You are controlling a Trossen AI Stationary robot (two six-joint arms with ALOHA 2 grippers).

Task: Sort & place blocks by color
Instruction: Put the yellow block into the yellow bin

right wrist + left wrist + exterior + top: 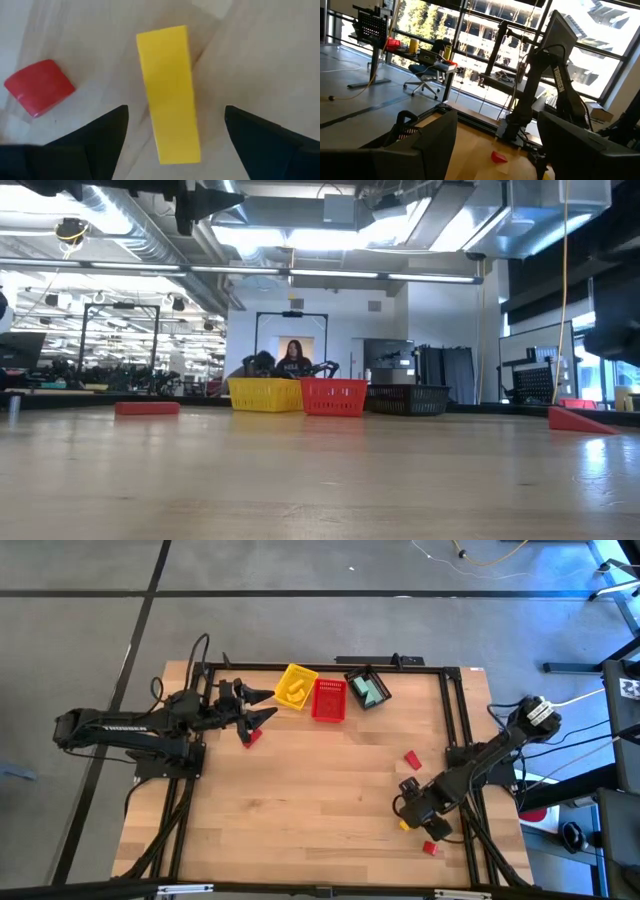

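While the right claw (175, 135) hangs straight over a yellow bar (170, 95) with its fingers spread to either side and touching nothing, the step in hand reads as the pick of that bar — grasp not yet made. The bar lies flat on the counter (300, 800), well apart from the yellow basket (295, 686), on the far side of the counter from it. A red block (40, 93) lies just beside the bar; another red block (411, 758) sits nearer the basket, and a third red block (251, 736) lies near it, under the left claw (262, 706).

Left claw: open, holding nothing, hovering close to the yellow basket. The red basket (328, 700) touches the yellow basket; the black basket (368, 688) stands beyond it, teal pieces inside.

Next move, as judged: lower around the bar's narrow width, close, lift, then a long carry to the yellow basket — keep clear of the red block beside it.
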